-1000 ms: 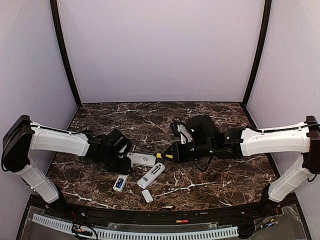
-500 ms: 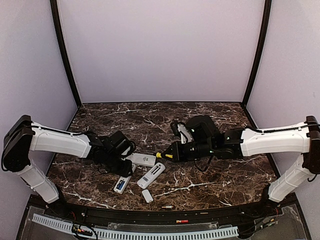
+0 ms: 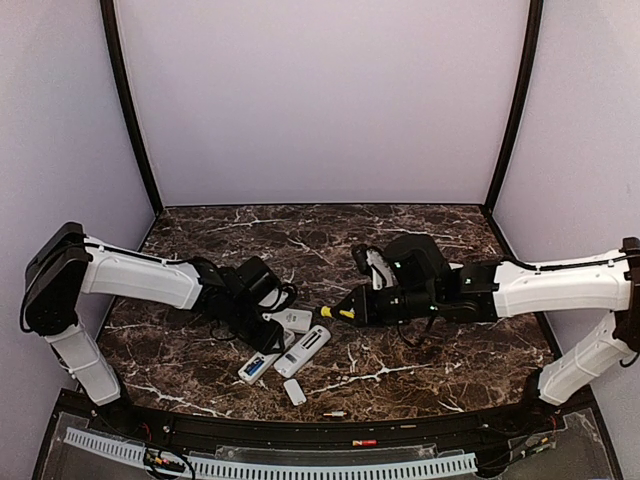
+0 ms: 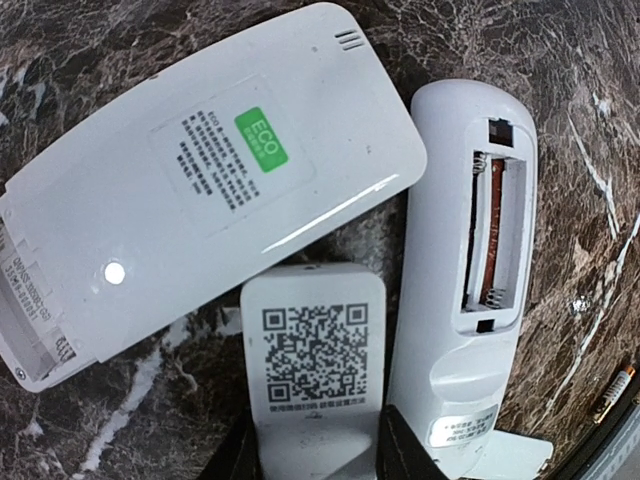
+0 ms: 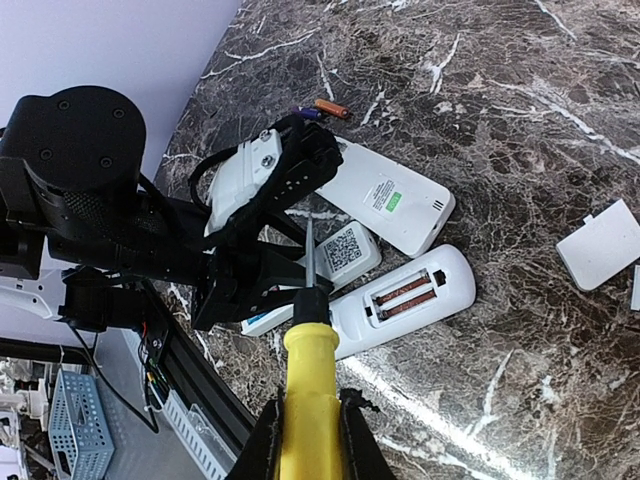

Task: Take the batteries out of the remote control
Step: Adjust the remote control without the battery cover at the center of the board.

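My left gripper (image 4: pixel 315 455) is shut on a small white remote control with a QR label (image 4: pixel 315 350); from above, that remote (image 3: pixel 253 368) shows something blue in its back. Right of it lies a slim remote (image 4: pixel 470 290) with its compartment open and coppery batteries (image 4: pixel 492 230) inside. A wide remote with a green ECO label (image 4: pixel 200 190) lies at the upper left. My right gripper (image 5: pixel 305 420) is shut on the yellow-handled screwdriver (image 5: pixel 305 380). Its tip hangs over the left gripper (image 5: pixel 270 270), next to the open remote (image 5: pixel 400 300).
A white cover (image 5: pixel 600 245) lies right of the remotes, another (image 3: pixel 294 391) near the table's front edge. Loose batteries lie beyond the wide remote (image 5: pixel 330 108) and by the front rail (image 3: pixel 335 413). The two arms are close together over the remotes.
The left gripper has closed on the QR-labelled remote and moved right with it, turning it toward the open remote. The right arm with the screwdriver has shifted slightly right.
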You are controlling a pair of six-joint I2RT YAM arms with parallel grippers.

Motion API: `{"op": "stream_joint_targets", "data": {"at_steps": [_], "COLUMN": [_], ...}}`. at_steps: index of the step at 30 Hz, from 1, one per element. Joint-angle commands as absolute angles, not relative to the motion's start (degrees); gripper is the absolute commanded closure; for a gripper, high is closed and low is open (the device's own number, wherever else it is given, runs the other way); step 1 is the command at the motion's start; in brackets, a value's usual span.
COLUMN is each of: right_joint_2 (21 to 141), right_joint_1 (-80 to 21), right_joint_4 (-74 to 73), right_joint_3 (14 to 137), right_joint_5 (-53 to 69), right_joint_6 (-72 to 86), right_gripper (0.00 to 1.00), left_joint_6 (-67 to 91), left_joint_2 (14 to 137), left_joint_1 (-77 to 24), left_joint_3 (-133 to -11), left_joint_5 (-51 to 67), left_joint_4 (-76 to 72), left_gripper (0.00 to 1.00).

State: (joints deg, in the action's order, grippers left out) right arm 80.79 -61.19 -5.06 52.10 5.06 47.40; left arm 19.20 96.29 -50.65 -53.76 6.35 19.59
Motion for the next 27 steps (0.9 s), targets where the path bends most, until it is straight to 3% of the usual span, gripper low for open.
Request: {"op": "stream_joint_targets", "data": {"at_steps": [1, 10, 19, 22, 27], "right_joint_2": [78.75, 76.07, 78.12, 78.92, 81.67], "right_joint_1": [-61.71, -61.75, -61.72, -61.72, -61.84], "right_joint_4": [-4.96, -7.82, -10.1, -10.65, -10.29], "right_joint_3": [51.13, 49.57, 52.13, 53.17, 54.98], "right_joint_5": [2.91, -0.77, -0.71, -0.28, 3.81], "right_joint_6": [48.95, 50.88, 47.5, 44.98, 40.97], "right_gripper": [1.0, 1.0, 1.0, 1.0, 1.0], "left_joint_6": [13.59, 11.05, 17.98, 21.86, 27.5], "left_joint_2": [100.22, 101.74, 89.95, 83.23, 78.05], "left_joint_1": [-50.71, -50.71, -50.71, -50.71, -50.71], "left_joint_3": [-58.29, -61.58, -53.75, -48.7, -41.87], "left_joint_5": [8.93, 7.82, 4.49, 6.0, 7.96], "left_joint_4": [16.29, 15.48, 15.2, 14.86, 15.89], "left_gripper": [0.87, 0.76, 0.31, 0.21, 0.19]}}
